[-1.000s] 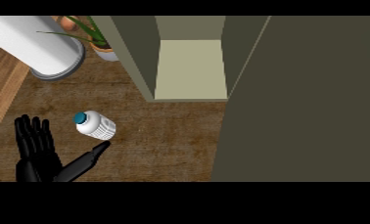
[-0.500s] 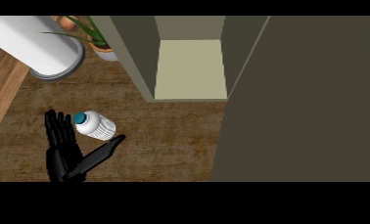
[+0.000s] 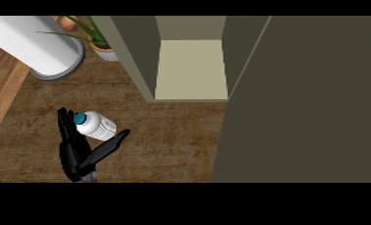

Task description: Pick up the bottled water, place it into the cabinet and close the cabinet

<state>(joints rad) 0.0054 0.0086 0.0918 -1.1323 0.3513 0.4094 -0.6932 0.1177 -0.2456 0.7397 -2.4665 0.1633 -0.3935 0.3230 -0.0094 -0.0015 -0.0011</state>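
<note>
The bottled water [image 3: 97,125], white with a teal cap, stands on the brown counter at the lower left of the head view. My left hand [image 3: 74,157] comes up from the lower edge right at it. Its straight fingers lie along the bottle's left side and the thumb stretches out below and to the right, so the bottle sits in the gap between them; the hand is open. The cabinet [image 3: 192,69] stands open in the middle, with a bare pale shelf inside. My right hand does not show.
The cabinet's open door [image 3: 304,101] fills the right side of the view as a wide dark panel. A big white cylinder [image 3: 36,47] stands at the upper left, and a potted plant [image 3: 100,42] stands beside the cabinet's left wall.
My left hand has moved right and up from the lower left corner until its fingers reach the bottle's left side. The bottle has stayed where it was.
</note>
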